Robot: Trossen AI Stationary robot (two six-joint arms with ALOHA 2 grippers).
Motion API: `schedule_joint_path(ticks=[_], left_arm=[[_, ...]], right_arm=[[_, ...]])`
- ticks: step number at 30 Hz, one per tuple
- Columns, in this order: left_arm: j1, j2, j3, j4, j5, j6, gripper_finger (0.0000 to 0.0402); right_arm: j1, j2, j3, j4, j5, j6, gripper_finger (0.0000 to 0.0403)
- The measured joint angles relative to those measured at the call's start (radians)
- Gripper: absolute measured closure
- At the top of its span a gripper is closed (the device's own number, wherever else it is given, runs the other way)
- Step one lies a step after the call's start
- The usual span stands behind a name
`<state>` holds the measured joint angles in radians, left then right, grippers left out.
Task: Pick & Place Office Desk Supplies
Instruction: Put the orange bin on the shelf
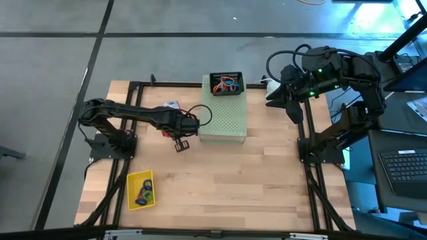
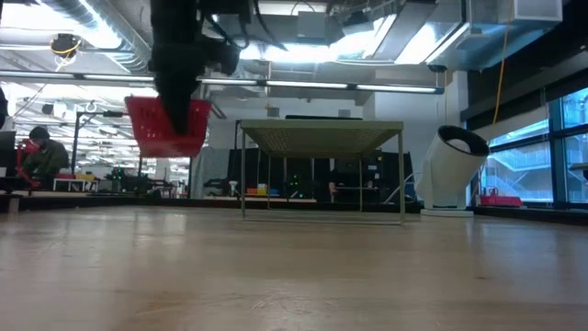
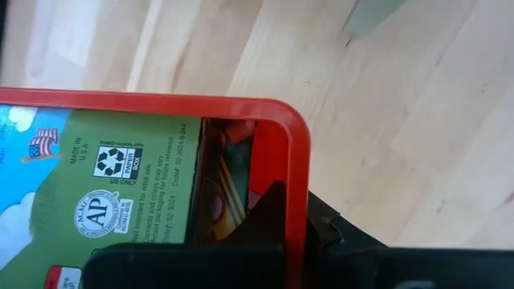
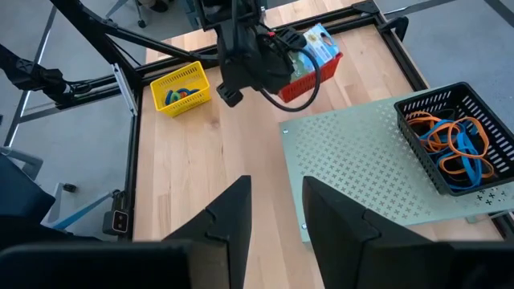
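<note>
A red basket [image 2: 147, 119] hangs clear above the table's left half, with my left gripper [image 2: 179, 110] shut on it. A card box [image 3: 104, 185] printed green and blue lies inside it and sticks out over the rim [image 4: 317, 42]. In the high view my arm covers most of the basket [image 1: 172, 106]. My right gripper [image 4: 277, 217] waits high over the table's far right corner [image 1: 273, 99], open, with nothing between its fingers. My left gripper holds the red basket by its side wall near a corner of the rim [image 3: 291, 193]. One finger [image 3: 269, 213] is inside the basket and the other outside. The fingers come from above, pointing steeply down. The basket hangs below them, lifted clear of the table.
A large pale green perforated stand, open beneath, stands at the far middle with a black basket [image 1: 227, 84] of orange and blue rubber bands on its far end. A yellow basket [image 1: 140, 190] with blue and green bands sits near the front left. Bare wood lies between.
</note>
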<state>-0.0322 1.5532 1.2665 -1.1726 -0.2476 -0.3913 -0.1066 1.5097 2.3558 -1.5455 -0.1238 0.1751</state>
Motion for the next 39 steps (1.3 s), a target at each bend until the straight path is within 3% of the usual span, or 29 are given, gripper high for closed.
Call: schedule_joint_path(ticks=[19,39], left_arm=[[-0.094,0.001,0.219,-0.141,-0.023,0.147,0.0400],[-0.171,0.001,0.330,-0.109,0.033,0.630,0.0400]], right_arm=[[0.000,0.000,0.000,0.000,0.000,0.000,0.0289],[0.000,0.000,0.000,0.001,0.000,0.073,0.0289]])
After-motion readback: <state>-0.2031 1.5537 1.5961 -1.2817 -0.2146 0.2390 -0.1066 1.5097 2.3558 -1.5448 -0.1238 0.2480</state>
